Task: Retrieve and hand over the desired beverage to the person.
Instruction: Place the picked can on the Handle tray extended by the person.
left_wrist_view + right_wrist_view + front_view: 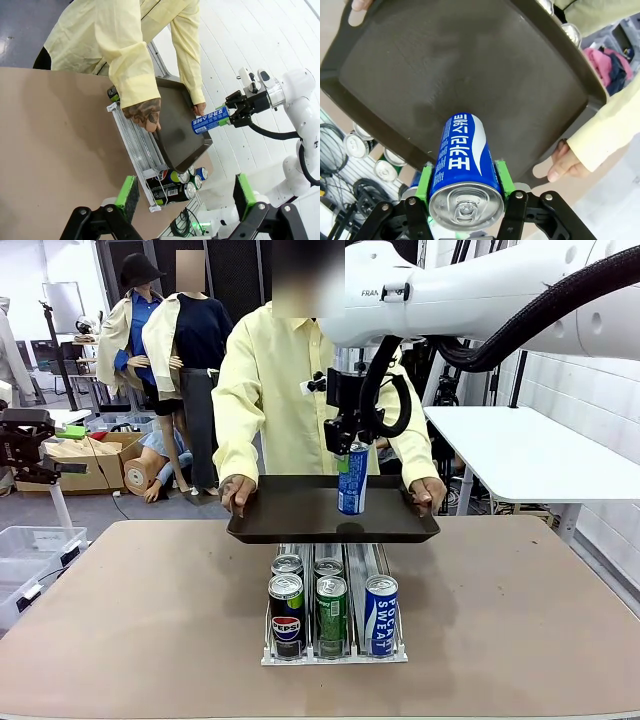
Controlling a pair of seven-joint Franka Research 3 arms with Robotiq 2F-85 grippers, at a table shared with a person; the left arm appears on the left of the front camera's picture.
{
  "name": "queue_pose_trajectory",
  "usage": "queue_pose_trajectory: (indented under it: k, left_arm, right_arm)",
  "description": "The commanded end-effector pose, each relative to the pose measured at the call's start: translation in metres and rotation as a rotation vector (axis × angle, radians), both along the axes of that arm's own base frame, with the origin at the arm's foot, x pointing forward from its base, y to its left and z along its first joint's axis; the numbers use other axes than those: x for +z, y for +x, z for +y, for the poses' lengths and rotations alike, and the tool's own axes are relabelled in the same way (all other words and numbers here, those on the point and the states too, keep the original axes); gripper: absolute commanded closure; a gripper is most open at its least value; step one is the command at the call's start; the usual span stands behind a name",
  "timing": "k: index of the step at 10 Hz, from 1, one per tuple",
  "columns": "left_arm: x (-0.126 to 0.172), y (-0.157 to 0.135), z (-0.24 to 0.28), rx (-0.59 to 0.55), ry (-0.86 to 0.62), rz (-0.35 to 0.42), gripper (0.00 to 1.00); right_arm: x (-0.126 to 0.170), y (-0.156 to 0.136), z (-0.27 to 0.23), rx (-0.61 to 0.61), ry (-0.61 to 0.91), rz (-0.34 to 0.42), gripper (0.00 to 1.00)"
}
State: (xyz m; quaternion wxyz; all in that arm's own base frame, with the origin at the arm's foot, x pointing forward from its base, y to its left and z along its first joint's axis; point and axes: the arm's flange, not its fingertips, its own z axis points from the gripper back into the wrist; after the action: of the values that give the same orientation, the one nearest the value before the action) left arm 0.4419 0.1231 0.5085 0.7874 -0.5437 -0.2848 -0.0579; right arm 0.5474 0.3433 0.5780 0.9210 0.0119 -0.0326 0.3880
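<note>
Right gripper [351,443] clamped on blue can [352,480]. The can is upright, over the middle of the tray [290,518], just above it and not touching. Person [265,380] holds the tray at both ends, above the far end of the rack [335,652]. Left gripper [186,192] high over the table [520,620], fingers spread wide.

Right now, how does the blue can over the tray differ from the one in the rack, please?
The held can hangs over the tray; the rack can stands in the rack. The right gripper clamps the held can; no gripper holds the rack can. Both are blue with white lettering.
</note>
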Motion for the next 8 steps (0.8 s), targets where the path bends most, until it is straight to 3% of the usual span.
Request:
queue_pose_trajectory:
  k: [1, 8]
  left_arm:
    - [0.001, -0.001, 0.001, 0.003, -0.004, -0.005, 0.0]
    - [0.001, -0.001, 0.001, 0.003, -0.004, -0.005, 0.0]
  right_arm:
    - [-0.006, 0.005, 0.006, -0.01, -0.022, -0.032, 0.91]
    - [-0.029, 0.009, 0.015, 0.018, -0.037, -0.006, 0.91]
